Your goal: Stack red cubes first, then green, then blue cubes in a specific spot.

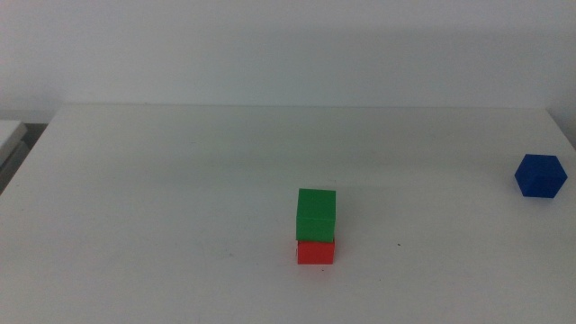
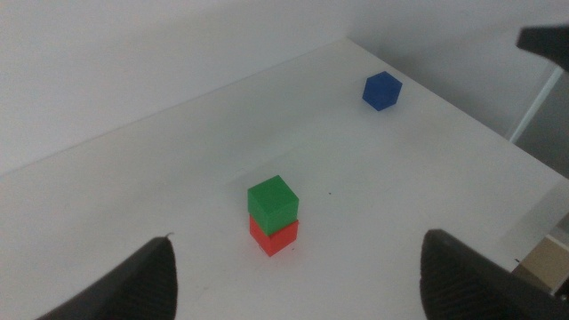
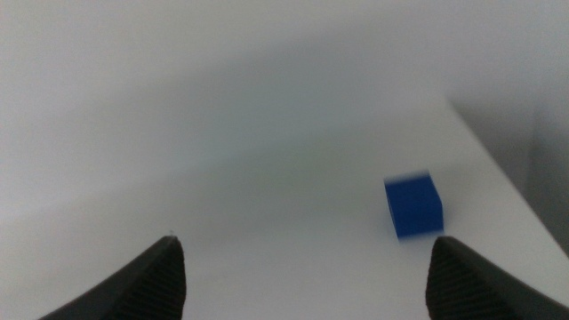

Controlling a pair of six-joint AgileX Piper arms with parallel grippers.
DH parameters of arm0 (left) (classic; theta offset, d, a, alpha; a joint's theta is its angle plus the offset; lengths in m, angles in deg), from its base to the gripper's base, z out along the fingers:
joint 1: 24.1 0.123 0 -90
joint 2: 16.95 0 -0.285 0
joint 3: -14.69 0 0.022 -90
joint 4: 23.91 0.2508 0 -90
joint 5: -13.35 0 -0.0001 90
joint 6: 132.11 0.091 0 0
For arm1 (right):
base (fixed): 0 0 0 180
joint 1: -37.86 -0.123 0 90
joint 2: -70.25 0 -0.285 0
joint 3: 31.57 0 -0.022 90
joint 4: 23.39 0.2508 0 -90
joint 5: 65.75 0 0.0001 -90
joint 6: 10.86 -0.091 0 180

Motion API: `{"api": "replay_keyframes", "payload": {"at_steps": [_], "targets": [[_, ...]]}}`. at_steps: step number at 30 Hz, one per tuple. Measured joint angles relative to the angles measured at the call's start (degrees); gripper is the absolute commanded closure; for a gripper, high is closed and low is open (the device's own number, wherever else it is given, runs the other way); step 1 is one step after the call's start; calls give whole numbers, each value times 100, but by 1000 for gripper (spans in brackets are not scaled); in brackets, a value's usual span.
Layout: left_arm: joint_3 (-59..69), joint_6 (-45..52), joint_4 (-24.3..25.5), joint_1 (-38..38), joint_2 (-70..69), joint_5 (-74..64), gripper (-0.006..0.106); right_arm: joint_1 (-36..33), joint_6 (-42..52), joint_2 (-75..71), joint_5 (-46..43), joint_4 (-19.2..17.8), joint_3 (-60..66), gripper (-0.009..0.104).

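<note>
Soft, even light, faint shadows; the blue cube is motion-blurred.

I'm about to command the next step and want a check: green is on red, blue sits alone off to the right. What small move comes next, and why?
Probably ease the right gripper toward the blue cube, centring its open fingers over it. The green cube already sits on the red cube, so only blue is unstacked, near the table's right edge. The left gripper is open and empty.

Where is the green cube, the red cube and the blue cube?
green cube (image 1: 316, 213), middle view, on its front face.
red cube (image 1: 315, 252), middle view, on its front face.
blue cube (image 1: 540, 175), middle view, on its front face.
</note>
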Motion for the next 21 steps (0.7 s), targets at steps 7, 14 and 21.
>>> {"api": "replay_keyframes", "payload": {"at_steps": [7,14,21], "targets": [[2,0,0,0,0,0,7,0,-12,1913,1479,67,-1806,4],[2,0,82,0,-10,0,7,121,292,3284,1985,67,-2470,4],[2,0,104,0,-10,0,7,864,1478,5323,2481,400,-3847,4]]}}
